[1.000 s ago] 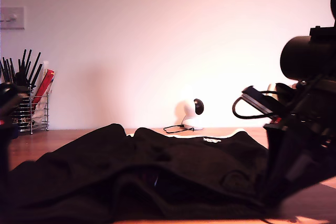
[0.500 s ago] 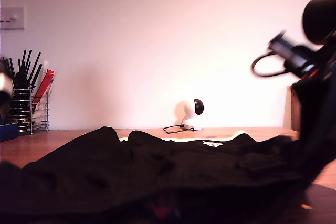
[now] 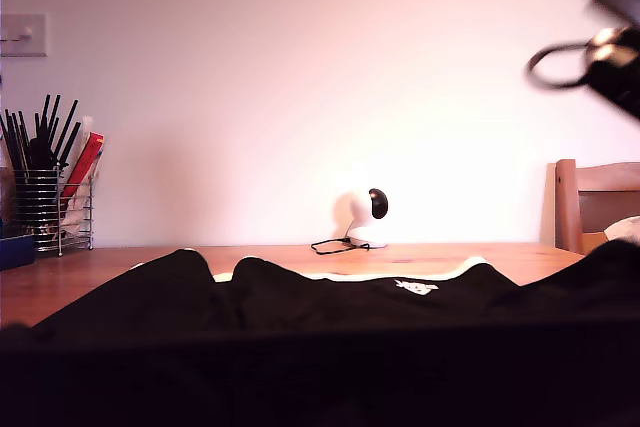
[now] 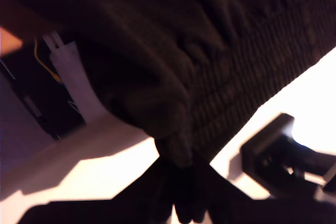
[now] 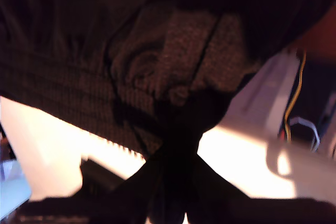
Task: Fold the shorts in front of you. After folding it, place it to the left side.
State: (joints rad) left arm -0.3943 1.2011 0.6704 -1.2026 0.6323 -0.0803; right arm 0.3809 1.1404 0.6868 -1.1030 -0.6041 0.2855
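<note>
My first gripper (image 4: 181,182) and my second gripper (image 5: 176,153) each clamp the shorts' (image 3: 330,337) waistband, lifted; folding just begun, placement remains.

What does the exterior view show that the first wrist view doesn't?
Exterior view only: the wire utensil holder at its left, the small white device on the table, the wooden chair at its right, and the shorts' white trim.

First wrist view only: my first gripper pinching the ribbed waistband, fabric bunched at the jaws.

Both: the black shorts.
</note>
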